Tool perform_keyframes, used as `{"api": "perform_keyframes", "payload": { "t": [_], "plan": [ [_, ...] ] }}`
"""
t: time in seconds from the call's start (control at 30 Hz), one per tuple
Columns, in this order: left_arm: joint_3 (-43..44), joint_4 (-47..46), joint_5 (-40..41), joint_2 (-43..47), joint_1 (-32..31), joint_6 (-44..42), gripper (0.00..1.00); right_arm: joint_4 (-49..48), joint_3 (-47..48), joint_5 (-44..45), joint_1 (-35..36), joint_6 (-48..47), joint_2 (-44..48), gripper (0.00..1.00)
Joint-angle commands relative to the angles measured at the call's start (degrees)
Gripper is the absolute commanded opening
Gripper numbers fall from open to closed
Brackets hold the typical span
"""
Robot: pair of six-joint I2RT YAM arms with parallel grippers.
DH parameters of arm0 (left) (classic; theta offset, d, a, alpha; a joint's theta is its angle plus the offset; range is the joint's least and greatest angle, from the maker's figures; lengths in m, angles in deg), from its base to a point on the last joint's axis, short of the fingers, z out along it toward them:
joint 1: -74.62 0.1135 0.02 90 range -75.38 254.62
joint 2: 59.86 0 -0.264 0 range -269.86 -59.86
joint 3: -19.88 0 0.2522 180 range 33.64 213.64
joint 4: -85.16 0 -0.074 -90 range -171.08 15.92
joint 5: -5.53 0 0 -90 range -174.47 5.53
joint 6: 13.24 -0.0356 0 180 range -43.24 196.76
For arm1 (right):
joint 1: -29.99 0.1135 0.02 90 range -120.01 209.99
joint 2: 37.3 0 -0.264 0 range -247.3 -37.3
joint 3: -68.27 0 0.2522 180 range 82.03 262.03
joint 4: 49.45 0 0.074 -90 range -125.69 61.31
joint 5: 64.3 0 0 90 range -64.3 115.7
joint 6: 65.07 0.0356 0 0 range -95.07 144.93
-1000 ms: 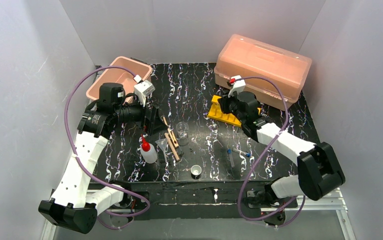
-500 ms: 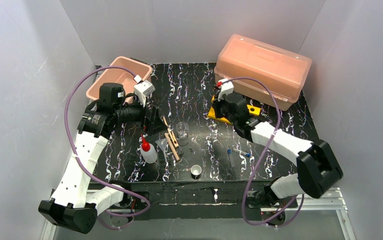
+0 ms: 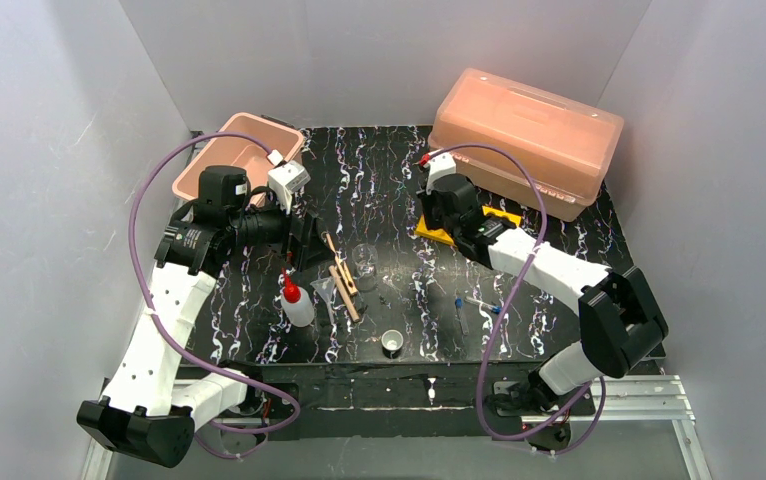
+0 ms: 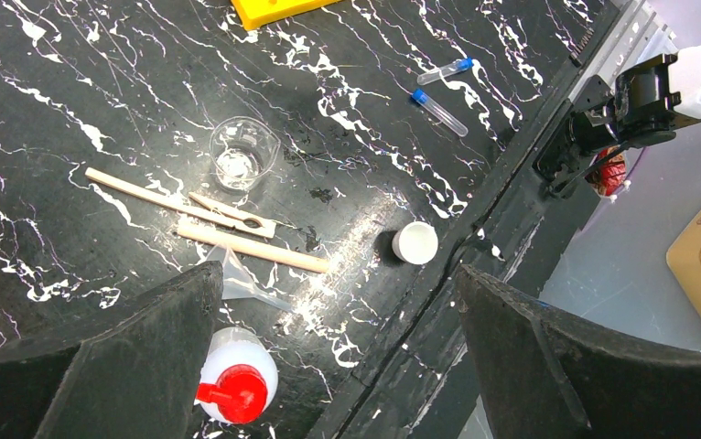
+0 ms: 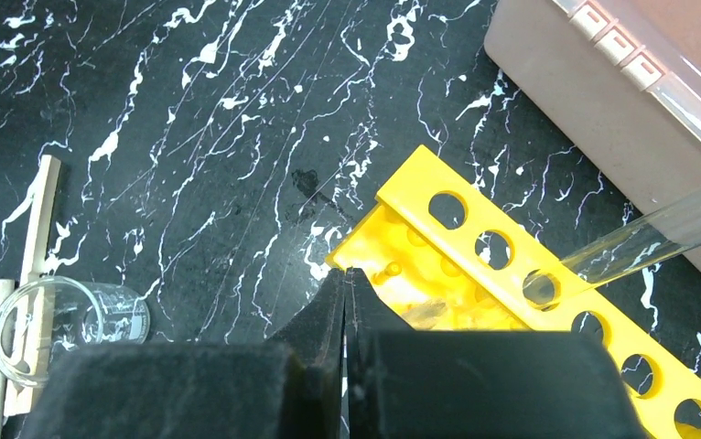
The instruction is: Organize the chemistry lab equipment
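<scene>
Though overhead hides it, wrist views show left pincer (image 4: pixel 336 274) agape — right pincer (image 5: pixel 347 276) closed.

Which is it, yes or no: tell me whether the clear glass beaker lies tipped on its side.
No, the clear glass beaker stands upright on the black marbled table, its open mouth facing up.

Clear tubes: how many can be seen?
3: one blue-capped tube and another lie on the table; a third leans in the yellow rack, cap unseen; the right arm may hide others.
</scene>
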Motion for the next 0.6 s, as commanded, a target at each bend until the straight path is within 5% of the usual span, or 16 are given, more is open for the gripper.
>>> {"api": "perform_keyframes", "payload": {
  "t": [0.0, 0.57],
  "plan": [
    [-0.1, 1.2, -0.3, 1.4, 0.3, -0.8, 0.98, 0.7, 1.5, 0.4, 0.7, -1.0, 0.7, 0.03],
    [0.3, 1.5, 0.3, 1.6, 0.3, -1.5, 0.98, 3.5, 6.1, 5.1, 1.2, -0.3, -5.7, 0.02]
  ]
}}
